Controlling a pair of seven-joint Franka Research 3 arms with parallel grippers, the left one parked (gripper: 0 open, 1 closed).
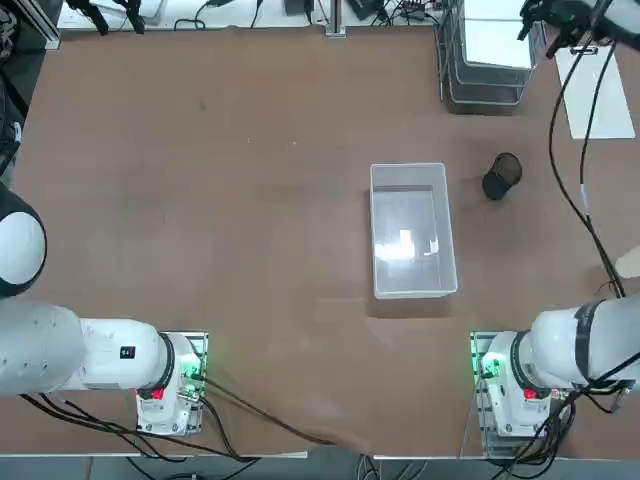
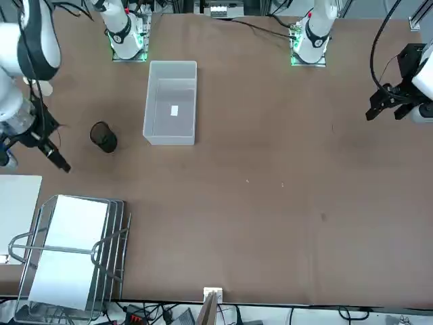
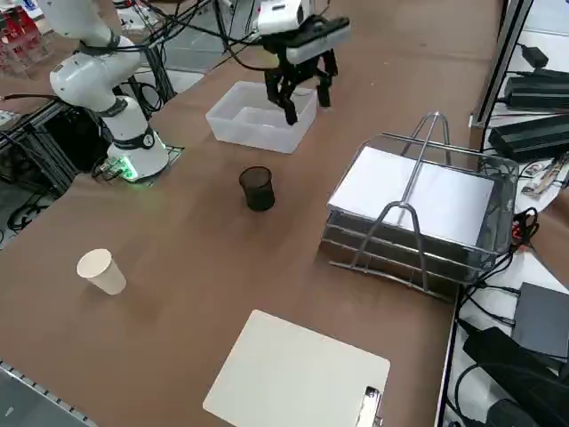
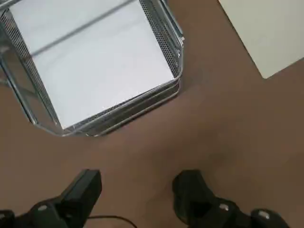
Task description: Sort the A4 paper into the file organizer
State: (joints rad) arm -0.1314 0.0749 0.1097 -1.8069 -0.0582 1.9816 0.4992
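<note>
While raised clear of the table: the right gripper (image 3: 302, 96) hangs from the bent right arm, pointing down.
Fingers: apart (image 4: 83, 190), nothing between them.
Paper: the A4 paper (image 3: 413, 194) lies flat in the top tray of the file organizer (image 3: 484, 253), apart from the gripper.
Relative place: organizer just beyond the fingertips in the wrist view, at the table's far right corner.
Nearby: black mesh cup (image 3: 257, 189) and clear bin (image 1: 410, 232) on the table; white clipboard (image 3: 298, 375) beside the rack.
</note>
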